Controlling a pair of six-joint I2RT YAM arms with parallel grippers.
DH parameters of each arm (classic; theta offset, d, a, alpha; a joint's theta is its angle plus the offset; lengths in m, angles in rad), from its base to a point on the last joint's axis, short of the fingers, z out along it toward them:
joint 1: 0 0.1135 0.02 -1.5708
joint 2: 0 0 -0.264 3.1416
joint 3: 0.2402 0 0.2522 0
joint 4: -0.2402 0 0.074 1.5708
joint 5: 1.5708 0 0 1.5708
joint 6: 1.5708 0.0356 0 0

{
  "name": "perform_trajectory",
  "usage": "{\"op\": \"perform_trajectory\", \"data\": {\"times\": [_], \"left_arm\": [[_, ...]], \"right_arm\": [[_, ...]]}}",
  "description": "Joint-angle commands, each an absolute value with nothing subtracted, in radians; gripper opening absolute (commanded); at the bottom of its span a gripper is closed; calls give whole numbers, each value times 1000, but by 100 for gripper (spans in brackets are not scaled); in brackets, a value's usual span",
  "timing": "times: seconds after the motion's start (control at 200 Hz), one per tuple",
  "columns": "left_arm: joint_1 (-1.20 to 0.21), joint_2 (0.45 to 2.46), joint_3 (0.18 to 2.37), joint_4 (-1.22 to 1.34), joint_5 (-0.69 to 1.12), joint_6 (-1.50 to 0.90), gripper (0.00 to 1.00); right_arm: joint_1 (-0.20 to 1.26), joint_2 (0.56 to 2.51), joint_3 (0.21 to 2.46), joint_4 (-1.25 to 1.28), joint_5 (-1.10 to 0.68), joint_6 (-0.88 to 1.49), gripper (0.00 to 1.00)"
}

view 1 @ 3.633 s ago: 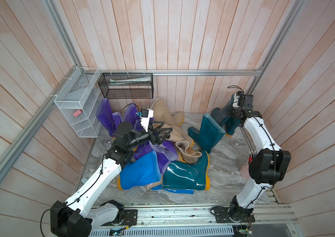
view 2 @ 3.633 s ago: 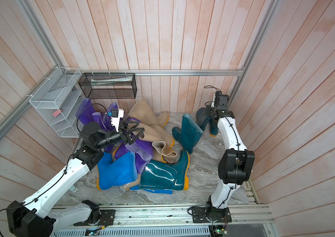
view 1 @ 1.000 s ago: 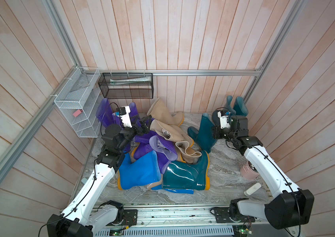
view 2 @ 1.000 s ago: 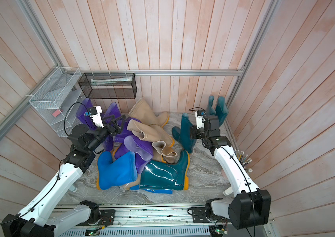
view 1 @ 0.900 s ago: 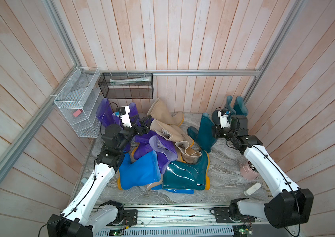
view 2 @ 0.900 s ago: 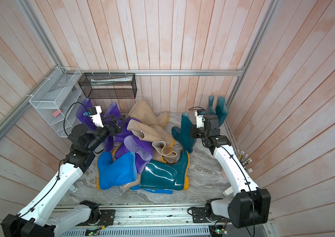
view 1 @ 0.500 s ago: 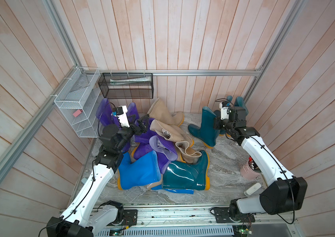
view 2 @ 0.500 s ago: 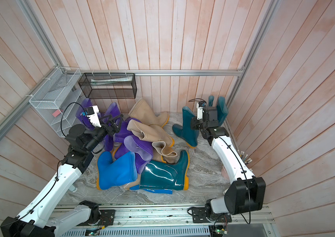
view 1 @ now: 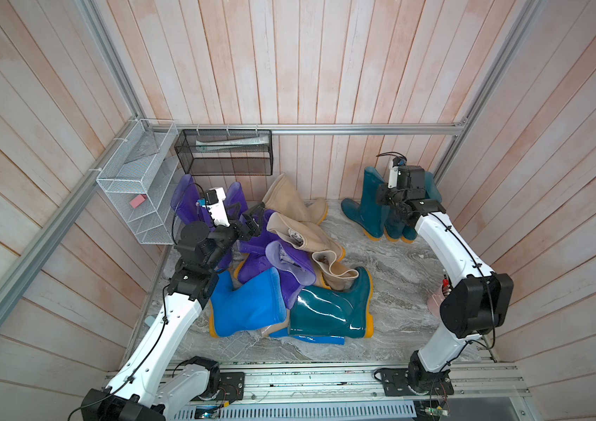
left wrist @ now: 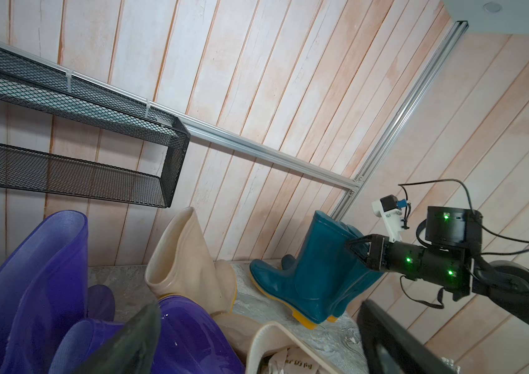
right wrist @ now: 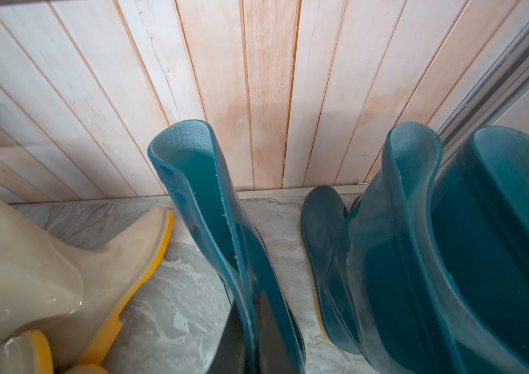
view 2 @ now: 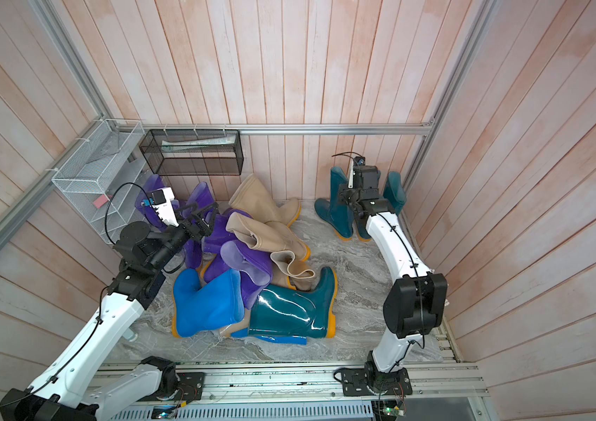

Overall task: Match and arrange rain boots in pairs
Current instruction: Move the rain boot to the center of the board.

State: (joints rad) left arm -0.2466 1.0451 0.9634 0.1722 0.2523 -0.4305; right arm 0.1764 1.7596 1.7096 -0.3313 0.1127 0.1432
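My right gripper point(left wrist: 352, 247) is pinched on the rear cuff of a dark teal boot point(view 1: 367, 207). The boot stands upright at about 1 o'clock on the marble floor point(view 1: 398, 277), its toe aimed toward 10 o'clock. I cannot tell whether the sole is fully down. Just beside it, toward 2 o'clock, two more teal boots point(right wrist: 434, 243) stand in the corner. To place it well, I would line its toe up with theirs, keep the shaft vertical and seat the sole flat. The soft cuff is squashed in the grip, so I would let go slowly or it may tip toward the beige boot point(right wrist: 46, 259). My left gripper point(view 1: 256, 218) is spread wide and empty over the purple boots point(view 1: 252, 240) at 10 o'clock. The remaining teal boot point(view 1: 329, 310) lies on its side at 6 o'clock of the pile.
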Motion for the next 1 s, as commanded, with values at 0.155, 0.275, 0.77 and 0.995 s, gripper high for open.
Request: {"op": "perform_trajectory", "data": {"times": [0.155,0.275,0.77,0.995], "left_arm": [[-240,1044,958,183,252,-426,97],[-239,1044,958,183,254,-427,98],[-233,1058,957,191,279,-442,97],[-232,1064,957,192,288,-445,97]], "right_arm": [[109,1858,1845,-254,162,244,0],[99,1878,1823,-251,160,281,0],[83,1686,1431,28,329,380,0],[106,1686,1403,52,298,393,0]]}}
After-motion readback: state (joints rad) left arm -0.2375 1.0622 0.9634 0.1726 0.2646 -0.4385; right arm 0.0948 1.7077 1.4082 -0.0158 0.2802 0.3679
